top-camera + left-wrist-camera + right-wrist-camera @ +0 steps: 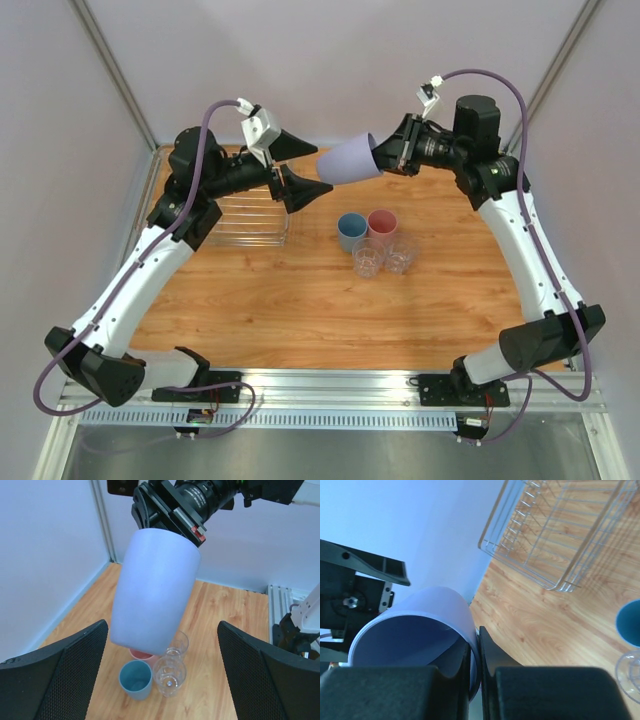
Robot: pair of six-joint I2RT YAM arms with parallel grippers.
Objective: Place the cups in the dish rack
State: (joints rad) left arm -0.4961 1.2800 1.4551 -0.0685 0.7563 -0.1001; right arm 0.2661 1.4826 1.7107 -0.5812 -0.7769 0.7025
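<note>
My right gripper (388, 155) is shut on the rim of the lavender cup (348, 160), holding it on its side in the air; one finger is inside the cup (420, 635), one outside. My left gripper (305, 168) is open, its fingers just left of the cup's base, with the cup (155, 592) between and beyond them. The blue cup (351, 231), the pink cup (382, 224) and two clear tumblers (368, 258) (401, 255) stand together mid-table. The metal wire dish rack (250, 218) lies at the back left, under my left arm.
Grey walls close off the back and both sides. A metal rail (330, 385) runs along the near edge by the arm bases. The rack also shows in the right wrist view (560, 535).
</note>
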